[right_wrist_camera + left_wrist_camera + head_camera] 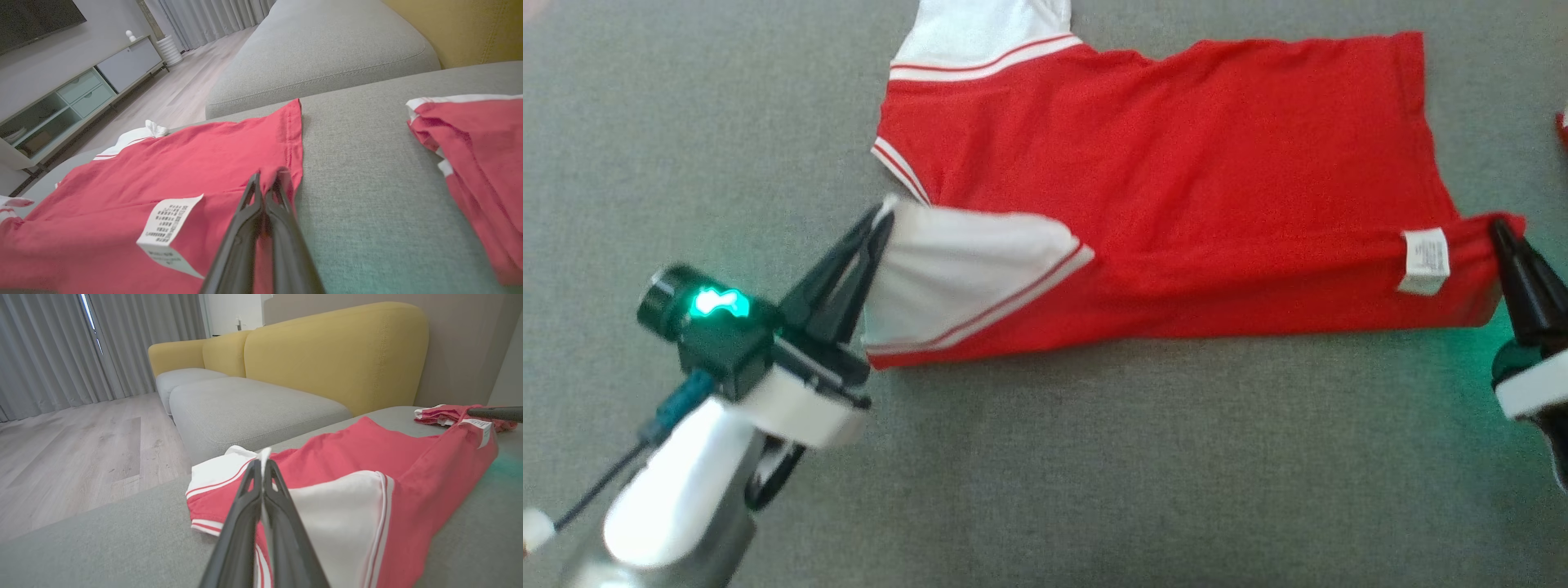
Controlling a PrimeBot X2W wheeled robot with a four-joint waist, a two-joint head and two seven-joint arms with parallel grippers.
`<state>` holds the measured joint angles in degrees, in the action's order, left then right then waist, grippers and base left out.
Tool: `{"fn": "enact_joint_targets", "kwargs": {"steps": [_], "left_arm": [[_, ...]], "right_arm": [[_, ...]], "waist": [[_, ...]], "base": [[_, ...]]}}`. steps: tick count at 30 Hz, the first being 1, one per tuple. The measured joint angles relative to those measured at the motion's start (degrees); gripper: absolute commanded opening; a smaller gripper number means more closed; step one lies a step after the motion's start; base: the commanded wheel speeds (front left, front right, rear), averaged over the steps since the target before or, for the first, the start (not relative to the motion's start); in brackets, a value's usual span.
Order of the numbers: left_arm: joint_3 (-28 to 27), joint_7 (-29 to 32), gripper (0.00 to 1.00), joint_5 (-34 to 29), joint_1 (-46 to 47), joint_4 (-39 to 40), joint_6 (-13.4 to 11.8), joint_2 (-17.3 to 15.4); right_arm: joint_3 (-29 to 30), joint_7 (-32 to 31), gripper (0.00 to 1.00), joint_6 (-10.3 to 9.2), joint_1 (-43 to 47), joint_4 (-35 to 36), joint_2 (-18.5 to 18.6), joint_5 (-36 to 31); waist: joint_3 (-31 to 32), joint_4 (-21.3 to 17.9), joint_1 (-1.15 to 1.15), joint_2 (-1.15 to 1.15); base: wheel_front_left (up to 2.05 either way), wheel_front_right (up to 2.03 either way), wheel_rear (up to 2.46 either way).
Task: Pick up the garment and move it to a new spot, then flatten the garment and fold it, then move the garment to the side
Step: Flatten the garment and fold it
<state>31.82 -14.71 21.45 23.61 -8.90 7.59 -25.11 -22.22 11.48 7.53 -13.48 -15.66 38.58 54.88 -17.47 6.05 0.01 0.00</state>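
A red T-shirt with white, red-striped sleeves lies spread on the grey cushion, its near edge folded over. My left gripper is shut on the tip of the near white sleeve, which is folded over the red body; the left wrist view shows the sleeve's cloth pinched between the fingers. My right gripper is shut on the near hem corner beside a white care label. In the right wrist view the hem bunches at the fingertips, the label hanging left.
A second red and white garment lies on the cushion to the right, its edge at the head view's right border. A yellow-backed sofa stands beyond, with wooden floor, curtains and a low cabinet.
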Motion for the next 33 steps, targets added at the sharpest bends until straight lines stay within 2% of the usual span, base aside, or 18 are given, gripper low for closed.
{"fn": "enact_joint_targets", "kwargs": {"steps": [10, 11, 12, 13, 14, 15, 16, 20, 23, 26, 27, 29, 33], "left_arm": [[0.73, 0.00, 0.00, -1.90, 7.53, -6.62, 0.00, 0.97], [0.60, -0.01, 0.00, -2.04, 7.84, -7.31, 0.00, 1.18], [0.33, 0.00, 0.25, -2.30, 8.01, -7.97, 0.00, 1.51], [0.04, 0.00, 0.47, -2.37, 8.12, -8.72, 0.00, 2.08], [-0.11, 0.00, 0.75, -2.40, 8.17, -9.47, 0.00, 2.64], [-0.18, 0.00, 0.96, -2.65, 8.17, -10.07, 0.00, 3.12], [-0.49, 0.00, 1.00, -3.02, 8.17, -10.81, 0.00, 3.68], [-3.59, 0.00, 1.00, -3.64, 8.00, -11.33, -0.03, 5.73], [-7.12, -0.01, 1.00, -4.78, 6.04, -10.32, -1.19, 7.76], [-9.95, -0.01, 1.00, -4.87, -0.44, -9.54, -2.63, 10.42], [-11.36, 0.00, 1.00, -4.13, -6.15, -9.76, -2.82, 12.60], [-12.34, 0.00, 1.00, -3.15, -10.90, -10.98, -3.09, 14.70], [-13.68, 0.00, 1.00, -2.24, -14.57, -16.34, -3.64, 17.05]], "right_arm": [[-4.13, -0.89, 0.00, 0.00, -9.27, -5.80, -1.93, -1.54], [-4.60, -0.88, 0.09, 0.00, -9.92, -6.37, -1.97, -1.54], [-5.03, -0.88, 0.35, 0.00, -10.54, -7.10, -2.01, -1.55], [-5.24, -0.82, 0.81, 0.00, -10.94, -7.87, -2.03, -1.55], [-5.22, -0.59, 1.00, 0.00, -11.26, -8.90, -2.13, -1.56], [-5.23, -0.16, 1.00, 0.00, -11.50, -9.77, -2.24, -1.87], [-5.31, 0.22, 1.00, 0.00, -11.71, -10.31, -2.24, -2.33], [-5.69, 1.31, 1.00, 0.00, -11.82, -10.93, -2.25, -4.15], [-5.56, 2.01, 1.00, 0.00, -11.55, -11.26, -2.24, -6.57], [-3.83, 2.74, 1.00, 0.00, -10.27, -11.20, -2.43, -8.40], [-2.23, 2.75, 1.00, 0.00, -8.29, -10.96, -3.05, -9.24], [-0.20, 2.75, 1.00, 0.00, -5.78, -10.23, -4.21, -9.90], [2.55, 2.75, 1.00, 0.00, -1.68, -8.69, -6.20, -11.36]], "waist": [[-4.04, -0.60, -0.01, 0.00], [-4.32, -0.66, -0.01, 0.00], [-4.56, -0.67, -0.01, 0.00], [-4.75, -0.62, -0.01, 0.00], [-4.87, -0.52, -0.01, 0.00], [-4.92, -0.42, -0.01, 0.00], [-4.92, -0.32, -0.01, 0.00], [-4.54, -0.26, -0.01, 0.00], [-3.53, -0.48, -0.02, 0.00], [-2.14, -0.80, -0.02, 0.00], [-1.00, -1.04, -0.02, 0.00], [0.16, -1.28, -0.02, 0.00], [2.41, -1.75, -0.03, 0.00]], "base": [[0.00, 0.00, 0.00], [0.00, 0.00, 0.00], [0.00, 0.00, 0.00], [0.00, 0.00, 0.00], [0.00, 0.00, 0.00], [0.00, 0.00, 0.00], [0.00, 0.00, 0.00], [0.00, 0.00, 0.00], [0.00, 0.00, 0.00], [0.00, 0.00, 0.00], [0.00, 0.00, 0.00], [0.00, 0.00, 0.00], [0.00, 0.00, 0.00]]}}
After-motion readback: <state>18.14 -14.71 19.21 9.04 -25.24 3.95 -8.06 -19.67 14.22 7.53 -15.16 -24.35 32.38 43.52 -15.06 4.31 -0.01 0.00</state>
